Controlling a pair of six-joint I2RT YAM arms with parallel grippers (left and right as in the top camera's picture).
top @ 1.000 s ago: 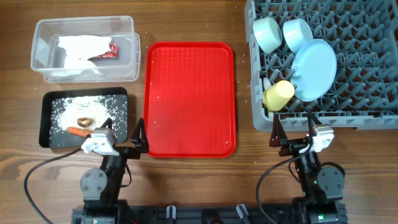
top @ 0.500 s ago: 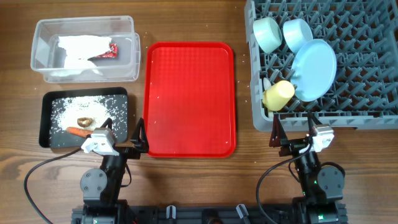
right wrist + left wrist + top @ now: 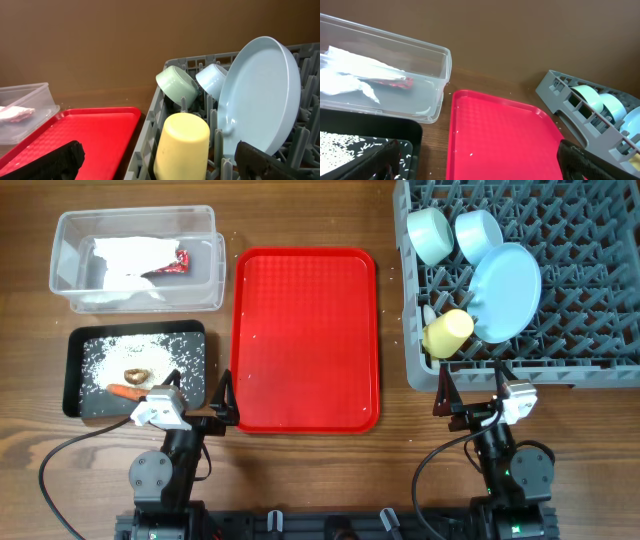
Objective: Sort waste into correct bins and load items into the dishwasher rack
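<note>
The grey dishwasher rack (image 3: 580,350) holds the light blue plate (image 3: 505,292), the light blue bowl (image 3: 478,233), the mint green bowl (image 3: 430,234), the yellow cup (image 3: 447,333) and the white spoon (image 3: 429,315). The clear tub (image 3: 136,298) holds the white napkin (image 3: 125,265) and red wrapper (image 3: 172,265). The black tray (image 3: 72,370) holds rice (image 3: 110,355), a brown lump (image 3: 135,374) and a carrot piece (image 3: 125,391). My left gripper (image 3: 226,402) is open and empty by the black tray. My right gripper (image 3: 470,392) is open and empty in front of the rack, facing the cup (image 3: 182,145).
A bare red tray (image 3: 305,340) lies in the middle of the wooden table, with a few rice grains on it (image 3: 471,154). The rack's front edge (image 3: 145,145) stands close before my right gripper.
</note>
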